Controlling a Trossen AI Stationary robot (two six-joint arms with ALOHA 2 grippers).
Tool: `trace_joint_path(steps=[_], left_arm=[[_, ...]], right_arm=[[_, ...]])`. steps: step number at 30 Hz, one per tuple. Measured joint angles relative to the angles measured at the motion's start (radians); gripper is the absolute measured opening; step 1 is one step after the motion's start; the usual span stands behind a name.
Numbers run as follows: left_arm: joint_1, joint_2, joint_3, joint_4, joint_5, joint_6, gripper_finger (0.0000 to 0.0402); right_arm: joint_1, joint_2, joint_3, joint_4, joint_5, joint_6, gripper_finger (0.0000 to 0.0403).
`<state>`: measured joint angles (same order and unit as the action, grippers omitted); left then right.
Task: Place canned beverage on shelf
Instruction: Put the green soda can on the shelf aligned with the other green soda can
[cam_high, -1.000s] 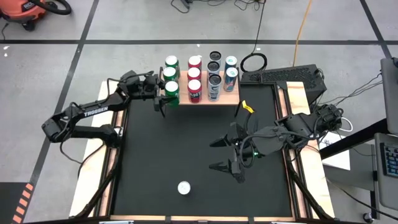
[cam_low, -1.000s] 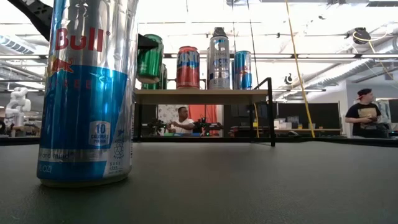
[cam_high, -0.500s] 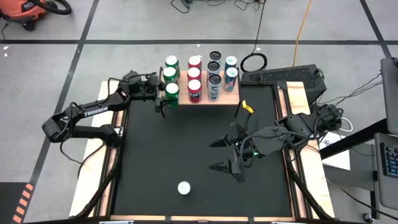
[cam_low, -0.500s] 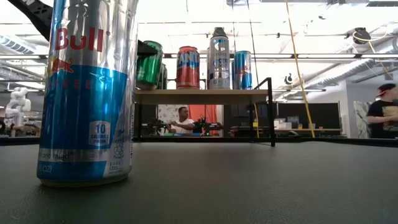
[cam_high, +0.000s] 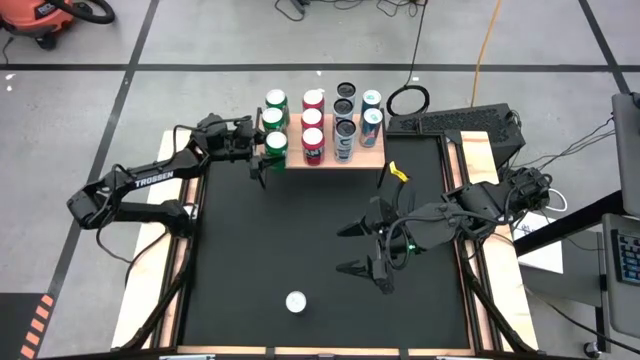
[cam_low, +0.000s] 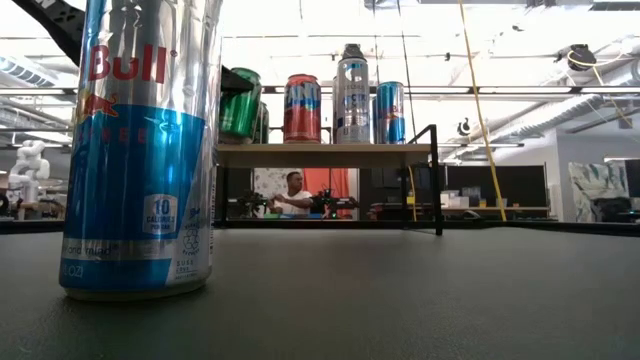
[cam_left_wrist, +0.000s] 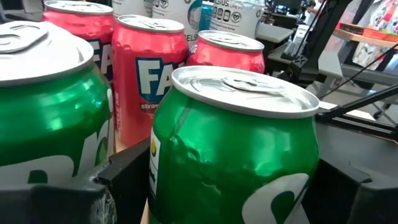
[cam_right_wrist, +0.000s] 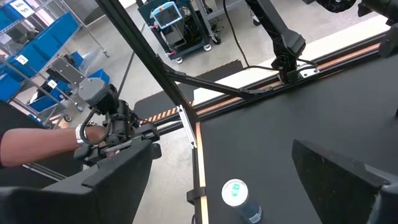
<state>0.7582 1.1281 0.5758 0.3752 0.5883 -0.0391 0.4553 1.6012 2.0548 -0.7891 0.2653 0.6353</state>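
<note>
Black matting covers the surface (cam_high: 300, 240), with the shelf (cam_high: 372, 155) at its far edge carrying rows of green, red and silver cans; the left pincer (cam_high: 262, 152) is at the shelf's left near corner, its wide-spread fingers closed around a green can (cam_high: 276, 145) standing there beside another green one. The right pincer (cam_high: 358, 248) hangs over the surface's right half, fingers spread and holding nothing; a blue-and-silver can (cam_high: 295, 301) stands alone near the near edge.
</note>
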Motion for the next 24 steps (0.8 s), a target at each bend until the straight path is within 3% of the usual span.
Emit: trace_joint_path(steps=[24], left_arm=[[0.000, -0.003, 0.003, -0.052, -0.028, -0.015, 0.0322]], right_arm=[[0.000, 0.000, 0.000, 0.006, 0.000, 0.000, 0.0363]])
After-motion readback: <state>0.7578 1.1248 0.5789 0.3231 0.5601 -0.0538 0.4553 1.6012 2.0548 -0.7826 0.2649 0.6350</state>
